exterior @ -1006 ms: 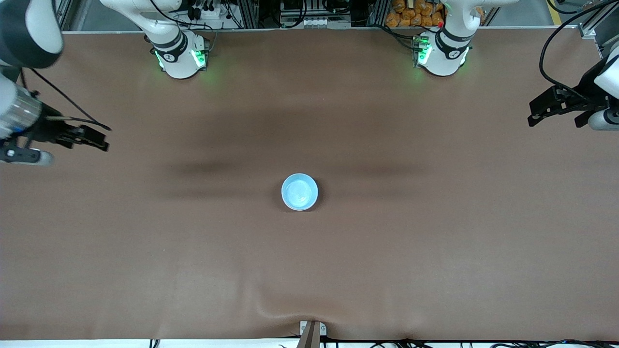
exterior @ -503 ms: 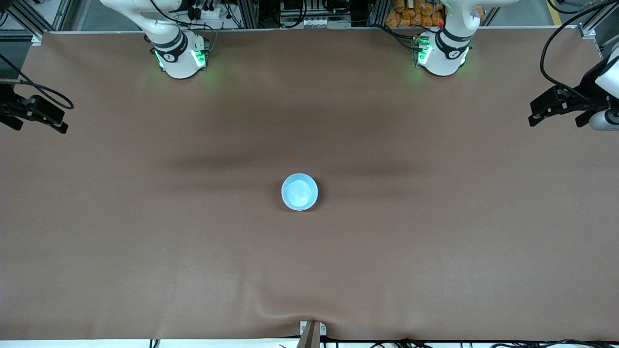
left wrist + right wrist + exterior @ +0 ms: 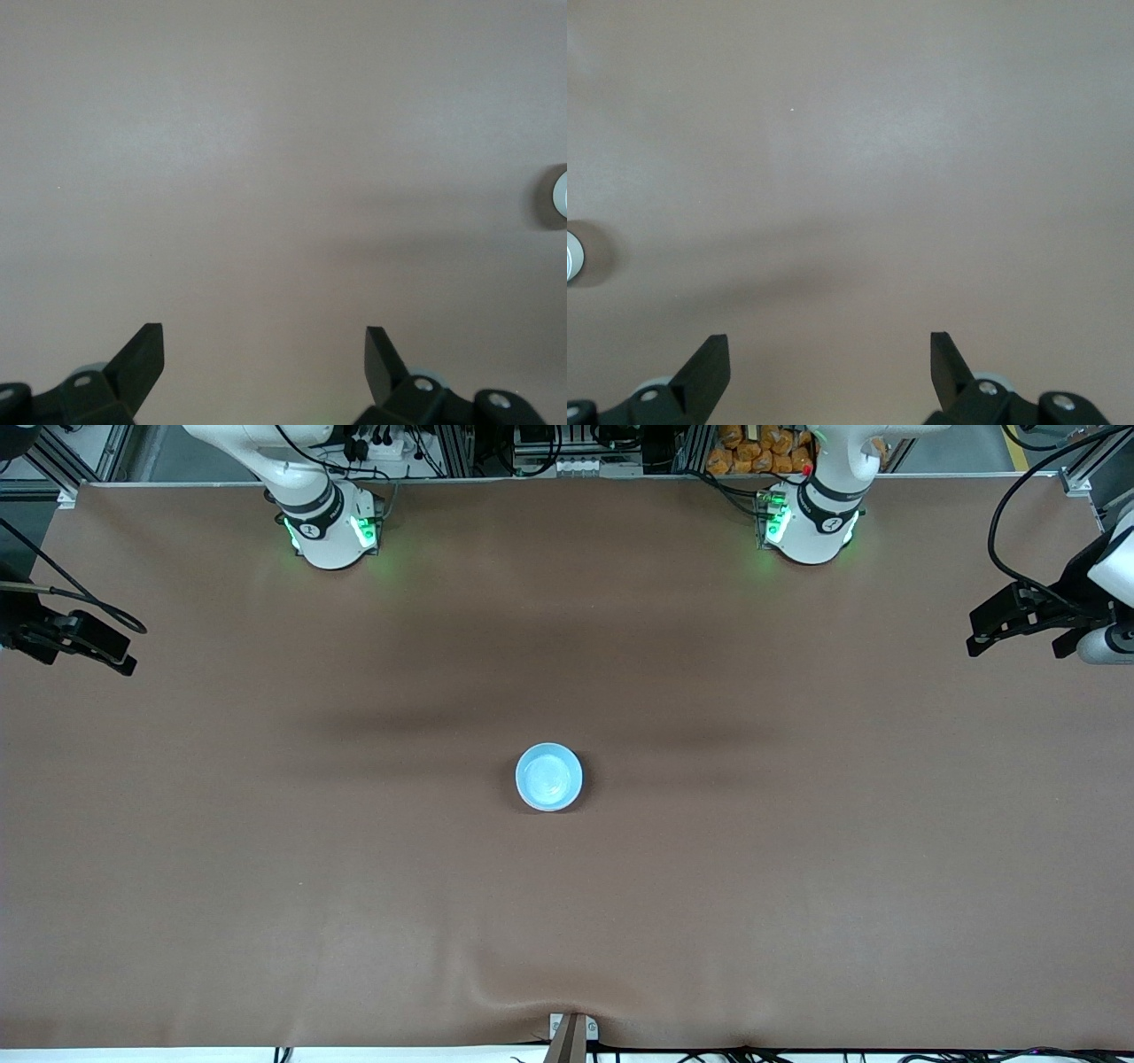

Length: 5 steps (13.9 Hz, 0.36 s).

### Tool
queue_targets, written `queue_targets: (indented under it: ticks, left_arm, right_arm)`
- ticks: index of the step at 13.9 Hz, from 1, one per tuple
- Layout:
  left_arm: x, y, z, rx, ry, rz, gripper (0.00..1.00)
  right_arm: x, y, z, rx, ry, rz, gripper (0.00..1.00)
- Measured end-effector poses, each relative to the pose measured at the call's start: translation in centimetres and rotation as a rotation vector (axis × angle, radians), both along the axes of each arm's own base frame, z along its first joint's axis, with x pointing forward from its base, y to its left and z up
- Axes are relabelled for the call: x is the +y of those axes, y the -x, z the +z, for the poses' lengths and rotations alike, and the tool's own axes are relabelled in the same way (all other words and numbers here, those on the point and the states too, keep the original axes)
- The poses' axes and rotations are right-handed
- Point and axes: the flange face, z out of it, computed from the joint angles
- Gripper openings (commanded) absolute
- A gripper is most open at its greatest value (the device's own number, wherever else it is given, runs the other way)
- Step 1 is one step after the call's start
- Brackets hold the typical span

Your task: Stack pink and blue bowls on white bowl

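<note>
Upright on the brown table (image 3: 567,921), about midway between the two ends: a light blue bowl (image 3: 549,777), glossy, open side up, alone on the cloth. Seen from straight above in the front view, so only its rim and inner surface on show. Impossible to tell from there what lies under it.

Up in the air over the table's edge at the left arm's end: the left gripper (image 3: 1010,624), black, pointing straight down. Fingers (image 3: 142,354) spread wide in the left wrist view, with bare cloth between them and nothing held. Well apart from the bowl. Only a pale sliver of the bowl (image 3: 560,195) at the border of that same view, off to one side of the open fingers rather than between them.

Over the table's edge at the right arm's end: the right gripper (image 3: 89,642), likewise black and aimed straight down. Fingers (image 3: 709,359) wide apart in the right wrist view, holding nothing. Again only a thin slice of the bowl (image 3: 572,252) at the picture's border, with its shadow beside it, well clear of the fingertips.

Roughly halfway between the two grippers, then, and touching neither.
</note>
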Motion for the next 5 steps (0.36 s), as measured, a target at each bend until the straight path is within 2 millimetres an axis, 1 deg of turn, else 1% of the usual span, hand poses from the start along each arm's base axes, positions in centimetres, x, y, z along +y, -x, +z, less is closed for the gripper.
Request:
queue_targets:
  ticks: [5]
  left_arm:
    - [-0.04, -0.08, -0.24, 0.005, 0.0, -0.001, 1.0]
  right_arm:
    - [0.34, -0.09, -0.25, 0.008, -0.001, 0.08, 1.0]
